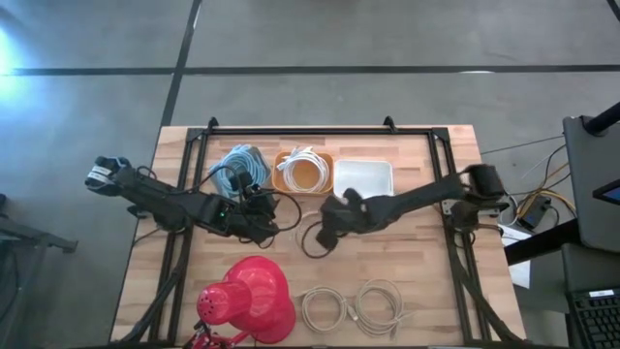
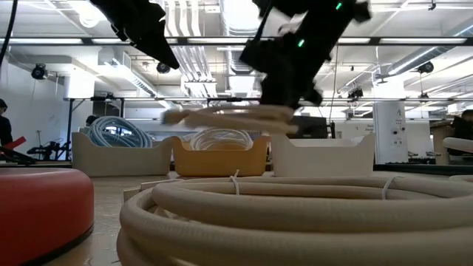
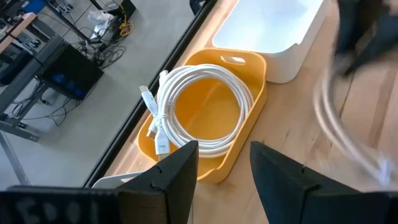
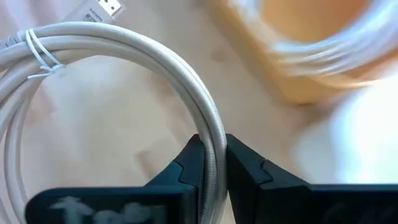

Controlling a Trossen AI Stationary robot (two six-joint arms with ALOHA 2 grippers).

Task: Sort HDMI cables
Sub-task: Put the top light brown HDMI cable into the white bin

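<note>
My right gripper [image 1: 327,229] is shut on a beige HDMI cable coil [image 4: 124,56] over the table's middle; the low view shows this coil [image 2: 222,117] in the air. My left gripper [image 3: 224,168] is open and touches nothing, just left of it, near an orange bin [image 1: 303,173] that holds a white coil [image 3: 205,112]. Light blue coils [image 1: 240,165] fill the bin to the orange bin's left. Two more beige coils [image 1: 325,310] [image 1: 380,302] lie flat near the table's near edge. My right gripper pinches one side of the beige coil's ring [image 4: 212,140] between its two fingers. The fingers [image 4: 186,168] lie across the bundled strands. The coil is lifted clear of the table and lies roughly level [image 2: 222,117], with its zip tie [image 4: 38,53] and plug [image 4: 111,6] on the far side of the ring from the fingers.
A white bin [image 1: 363,177] stands right of the orange one at the table's far side. A red cone-shaped lamp [image 1: 250,299] lies at the near left. Black frame rails [image 1: 320,130] run along the table's far edge and sides. Bare wood shows right of the beige coils.
</note>
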